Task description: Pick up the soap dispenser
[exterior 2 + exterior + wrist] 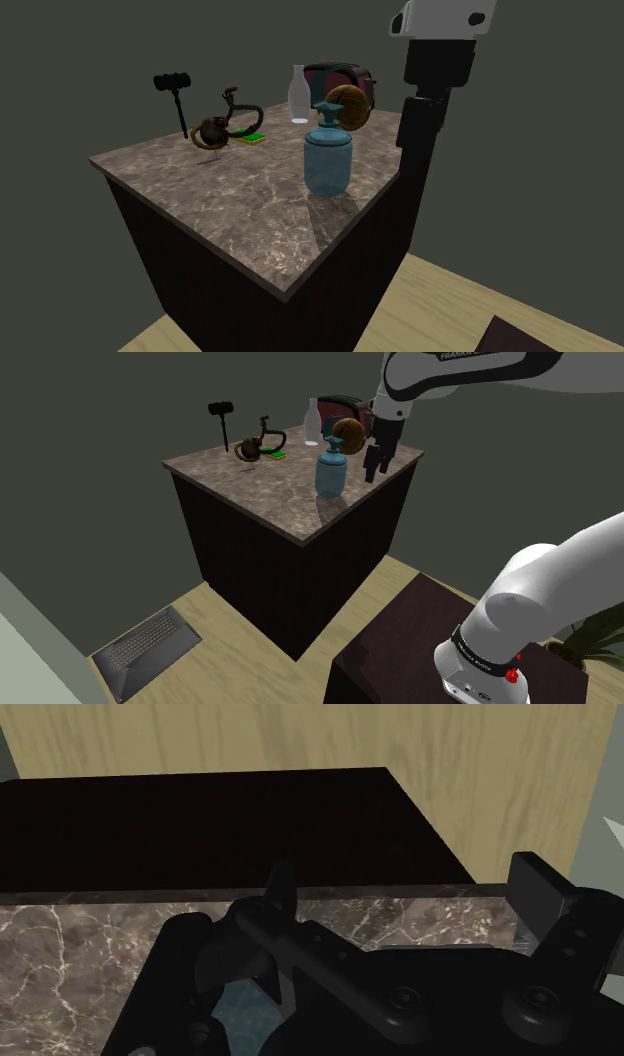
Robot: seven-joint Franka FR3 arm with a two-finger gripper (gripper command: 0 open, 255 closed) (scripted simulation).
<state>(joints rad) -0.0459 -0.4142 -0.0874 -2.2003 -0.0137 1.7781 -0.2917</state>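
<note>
The soap dispenser [330, 470] [328, 160] is a teal-blue jar with a pump top, standing upright on the marble-topped counter [270, 492] [220, 200] near its front corner. My black gripper [376, 466] hangs beside it, on the shoulder view's right, over the counter's edge and at about pump height. It does not touch the dispenser. In the wrist view the gripper [408, 890] is open, its fingers [535, 889] wide apart with only the counter edge and floor between them.
Behind the dispenser stand a clear bottle [312, 424] [298, 97], a brown round object [347, 430] [350, 106] and a dark red box [340, 404]. A black mallet [221, 414], a brown hosed item [250, 448] and a green pad [277, 453] sit to the left. A laptop [150, 647] lies on the floor.
</note>
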